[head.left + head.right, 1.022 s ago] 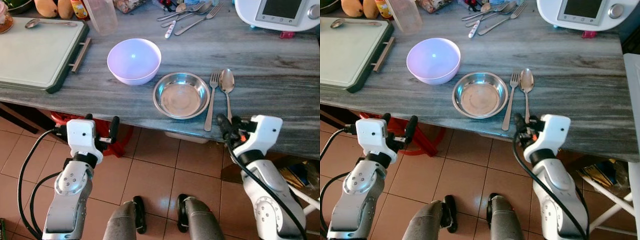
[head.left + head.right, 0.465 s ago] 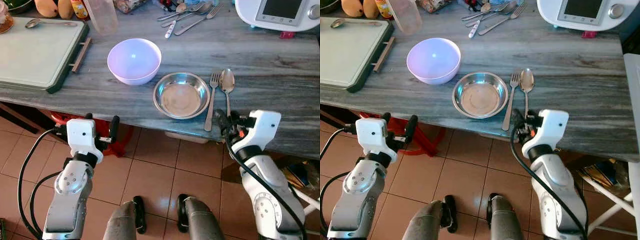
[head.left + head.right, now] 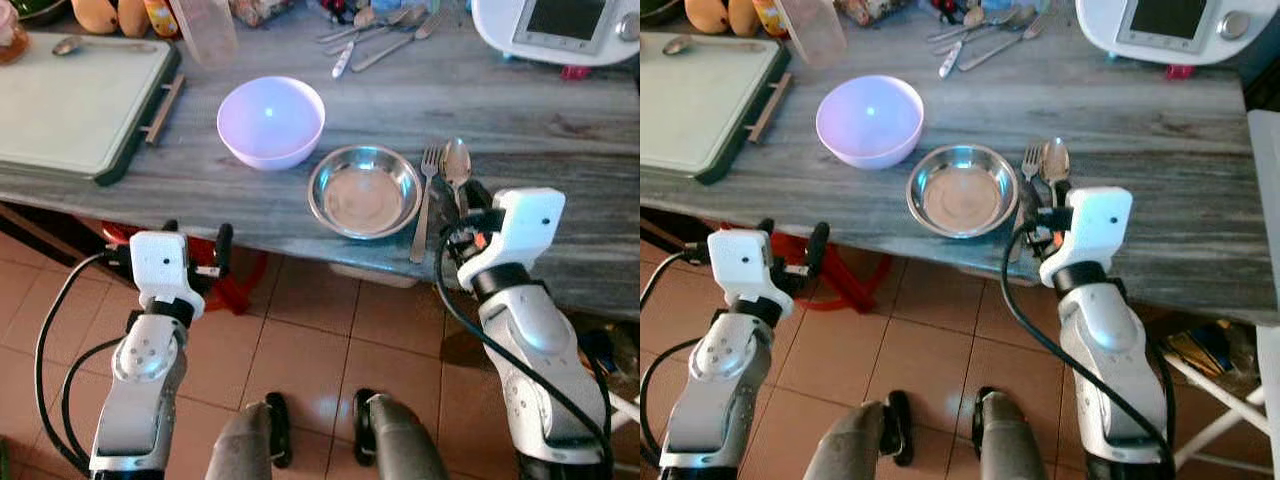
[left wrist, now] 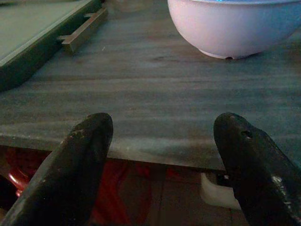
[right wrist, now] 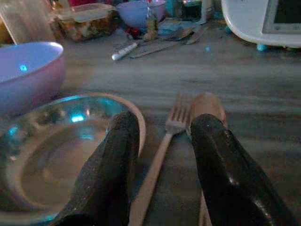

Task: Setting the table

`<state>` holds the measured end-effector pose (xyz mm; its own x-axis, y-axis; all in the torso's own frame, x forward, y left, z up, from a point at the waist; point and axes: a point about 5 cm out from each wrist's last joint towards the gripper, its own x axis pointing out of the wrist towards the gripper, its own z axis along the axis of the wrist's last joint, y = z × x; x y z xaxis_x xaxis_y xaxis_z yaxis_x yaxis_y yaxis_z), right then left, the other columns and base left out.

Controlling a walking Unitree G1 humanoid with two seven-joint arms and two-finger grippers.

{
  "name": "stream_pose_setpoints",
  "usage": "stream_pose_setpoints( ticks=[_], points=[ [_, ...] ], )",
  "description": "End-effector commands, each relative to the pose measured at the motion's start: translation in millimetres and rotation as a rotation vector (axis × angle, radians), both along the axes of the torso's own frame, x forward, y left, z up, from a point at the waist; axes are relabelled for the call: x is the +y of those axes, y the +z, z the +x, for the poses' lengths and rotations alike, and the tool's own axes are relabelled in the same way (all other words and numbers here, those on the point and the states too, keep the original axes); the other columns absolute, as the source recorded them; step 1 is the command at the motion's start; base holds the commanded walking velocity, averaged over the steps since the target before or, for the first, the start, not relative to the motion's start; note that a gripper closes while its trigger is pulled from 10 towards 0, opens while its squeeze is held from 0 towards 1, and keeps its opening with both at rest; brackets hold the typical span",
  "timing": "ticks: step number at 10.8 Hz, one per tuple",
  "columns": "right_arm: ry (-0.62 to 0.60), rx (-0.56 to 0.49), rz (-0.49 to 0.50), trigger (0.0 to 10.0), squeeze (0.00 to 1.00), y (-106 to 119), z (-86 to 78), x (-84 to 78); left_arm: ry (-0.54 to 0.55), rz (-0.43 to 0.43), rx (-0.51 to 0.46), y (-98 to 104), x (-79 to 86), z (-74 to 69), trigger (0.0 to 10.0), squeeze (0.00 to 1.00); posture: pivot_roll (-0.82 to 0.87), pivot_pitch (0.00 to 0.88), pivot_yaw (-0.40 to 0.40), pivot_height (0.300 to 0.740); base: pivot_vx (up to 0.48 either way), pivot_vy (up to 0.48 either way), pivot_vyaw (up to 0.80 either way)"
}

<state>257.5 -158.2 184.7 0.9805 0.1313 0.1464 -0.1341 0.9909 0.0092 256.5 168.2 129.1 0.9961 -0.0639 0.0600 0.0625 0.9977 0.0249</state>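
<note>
Right gripper (image 5: 160,169) reaches over the near edge of the grey stone countertop (image 3: 560,150), its white wrist housing raised above the edge and the silver forearm bent up from below. Its two black fingers (image 5: 110,165) are spread, one over the right rim of the steel bowl (image 3: 363,190), the other over the spoon (image 3: 456,162); the fork (image 3: 426,190) lies in the gap between them. The fingertips are held clear above the cutlery.

Left gripper (image 4: 160,155) hangs in front of the counter's near edge, just above the level of the top, forearm upright and fingers (image 4: 80,160) spread wide with nothing between them.

The fork and spoon lie side by side, handles toward the near edge, just right of the shallow, shiny steel bowl. A lilac bowl (image 3: 270,120), smooth and deeper, stands just far-left of the steel bowl.

A pale green tray (image 3: 80,95) with a dark rim and bar handle occupies the left of the counter. Loose cutlery (image 3: 375,30) lies at the far edge, and a white kitchen appliance (image 3: 560,30) stands at the far right.
</note>
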Motion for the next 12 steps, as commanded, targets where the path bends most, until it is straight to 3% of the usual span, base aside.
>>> stream_pose_setpoints(
  ticks=[1,2,7,8,9,12],
  points=[
    [-0.030,0.009,-0.014,10.0,0.00,-4.5,-1.4,-4.1,0.036,0.002,0.014,-4.7,6.1,-1.2,10.0,0.00,-0.05,0.181,0.042,0.740,0.000,0.000,0.00],
    [-0.070,-0.018,-0.042,10.0,1.00,-3.8,1.4,-9.9,0.064,-0.003,0.008,-3.8,6.3,4.0,10.0,0.00,-0.05,0.162,0.045,0.740,0.000,0.000,0.00],
    [-0.117,-0.065,-0.069,10.0,1.00,-1.3,16.0,-10.5,0.081,-0.019,-0.023,0.9,1.6,15.7,10.0,0.00,-0.05,0.121,0.036,0.740,-0.100,0.000,0.00],
    [-0.118,-0.063,-0.072,10.0,0.10,-2.9,18.6,-10.4,0.084,-0.022,-0.032,2.3,0.7,17.4,10.0,0.00,-0.05,0.118,0.031,0.740,-0.277,0.000,0.00],
    [-0.118,-0.066,-0.074,10.0,0.00,-4.7,21.8,-10.1,0.089,-0.025,-0.040,2.6,-0.5,18.8,10.0,0.00,-0.05,0.116,0.029,0.740,-0.285,0.000,0.00],
    [-0.141,-0.075,-0.085,10.0,0.00,-7.0,26.5,-15.1,0.087,-0.029,-0.045,0.9,-3.1,21.8,10.0,0.00,-0.06,0.109,0.028,0.740,-0.286,0.000,0.00]
  ],
)
